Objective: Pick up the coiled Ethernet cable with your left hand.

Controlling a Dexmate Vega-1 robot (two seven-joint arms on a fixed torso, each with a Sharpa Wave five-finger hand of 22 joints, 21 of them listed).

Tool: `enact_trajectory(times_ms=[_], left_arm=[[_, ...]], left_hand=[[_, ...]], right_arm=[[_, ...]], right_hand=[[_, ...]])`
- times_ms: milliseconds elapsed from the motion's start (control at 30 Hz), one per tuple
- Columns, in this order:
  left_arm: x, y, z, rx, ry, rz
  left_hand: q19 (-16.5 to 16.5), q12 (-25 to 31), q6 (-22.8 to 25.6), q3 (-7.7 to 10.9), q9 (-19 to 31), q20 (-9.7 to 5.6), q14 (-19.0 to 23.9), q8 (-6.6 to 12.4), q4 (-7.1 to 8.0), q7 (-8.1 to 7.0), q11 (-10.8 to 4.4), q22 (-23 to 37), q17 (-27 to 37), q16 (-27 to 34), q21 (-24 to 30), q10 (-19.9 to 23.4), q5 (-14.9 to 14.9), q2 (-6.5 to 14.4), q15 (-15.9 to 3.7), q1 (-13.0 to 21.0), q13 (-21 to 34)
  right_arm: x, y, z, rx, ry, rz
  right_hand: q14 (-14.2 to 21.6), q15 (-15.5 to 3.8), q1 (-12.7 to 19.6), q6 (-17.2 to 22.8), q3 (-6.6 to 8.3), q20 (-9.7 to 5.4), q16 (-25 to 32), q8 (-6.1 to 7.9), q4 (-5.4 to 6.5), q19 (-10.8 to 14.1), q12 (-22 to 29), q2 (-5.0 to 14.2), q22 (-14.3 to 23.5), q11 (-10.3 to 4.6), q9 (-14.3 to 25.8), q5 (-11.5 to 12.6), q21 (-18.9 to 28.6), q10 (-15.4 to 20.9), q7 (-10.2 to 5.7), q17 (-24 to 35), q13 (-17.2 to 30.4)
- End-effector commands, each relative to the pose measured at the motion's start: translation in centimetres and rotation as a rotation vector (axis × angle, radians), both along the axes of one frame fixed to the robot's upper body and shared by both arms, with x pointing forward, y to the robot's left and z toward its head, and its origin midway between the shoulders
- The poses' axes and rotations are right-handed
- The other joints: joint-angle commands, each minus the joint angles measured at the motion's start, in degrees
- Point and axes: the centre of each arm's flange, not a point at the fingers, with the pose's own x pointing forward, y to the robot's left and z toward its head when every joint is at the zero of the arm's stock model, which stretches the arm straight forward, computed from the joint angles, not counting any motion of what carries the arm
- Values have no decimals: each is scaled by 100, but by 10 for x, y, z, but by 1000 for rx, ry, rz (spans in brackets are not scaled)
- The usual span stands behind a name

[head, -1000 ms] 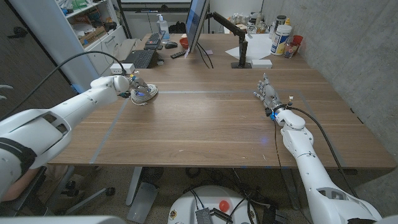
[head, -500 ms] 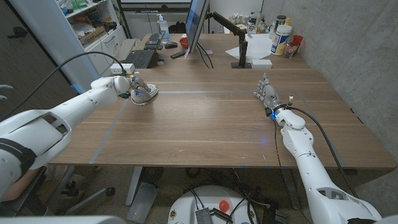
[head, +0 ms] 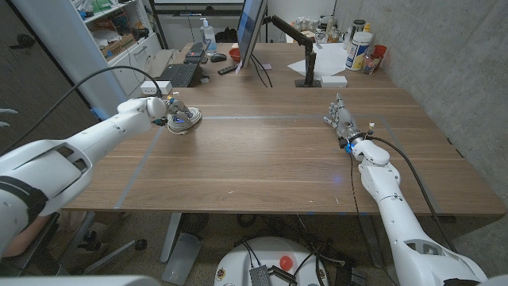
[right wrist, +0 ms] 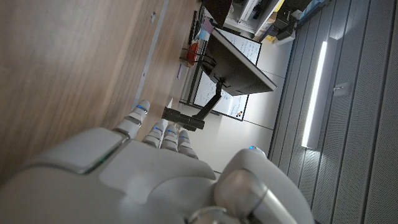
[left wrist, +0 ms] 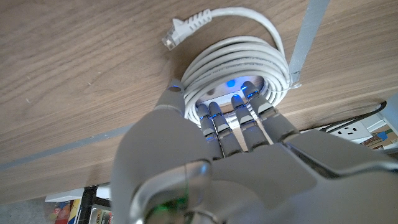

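The coiled Ethernet cable (head: 187,120), a white ring of several loops, lies on the wooden table (head: 262,155) at its far left. My left hand (head: 164,106) is on it. In the left wrist view the fingertips (left wrist: 231,106) reach into the middle of the coiled cable (left wrist: 249,56) and the thumb presses the ring's outer side. A loose plug end (left wrist: 180,28) sticks out of the coil. My right hand (head: 341,123) stands at the right of the table with straight fingers, holding nothing. The right wrist view looks along that right hand (right wrist: 143,162) over bare wood.
Behind the coil are a white power strip (head: 163,85) and a black keyboard (head: 178,74). A monitor (head: 250,32) and a monitor-arm base (head: 309,82) stand at the back, bottles (head: 359,48) at the back right. A grey tape line (left wrist: 308,37) runs beside the coil.
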Motion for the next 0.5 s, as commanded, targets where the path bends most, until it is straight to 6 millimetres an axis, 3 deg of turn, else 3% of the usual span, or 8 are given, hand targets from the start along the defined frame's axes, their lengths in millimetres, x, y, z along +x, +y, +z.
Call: enact_trajectory(times_ms=[33,167,500], left_arm=[[1,-3,0,3,-1,10],[1,-3,-1,4,0,10],[2,-5,-4,2,0,7]], left_hand=[[-13,-25,-77,115,27,39,-64,-36,-22,27,65,27,24,-5,-5,-36,4,91,-658,275,34],[9,-19,-109,226,51,3,-61,-40,-66,-5,66,26,14,-1,11,-54,18,136,-669,607,52],[-7,-20,-181,362,79,17,-97,-60,-55,8,95,26,23,1,14,-98,48,253,-644,969,76]], right_arm=[[-1,0,0,5,-2,0],[-1,0,0,7,0,2],[-1,0,0,8,-1,3]], right_hand=[[-41,29,47,-34,-41,57,30,36,20,28,38,48,22,26,11,-27,34,-44,41,16,16],[-41,25,47,-31,-42,56,30,37,21,28,37,50,22,29,11,-27,34,-47,42,16,16],[-43,23,47,-29,-46,54,29,38,22,29,37,53,22,27,11,-27,34,-46,43,16,16]])
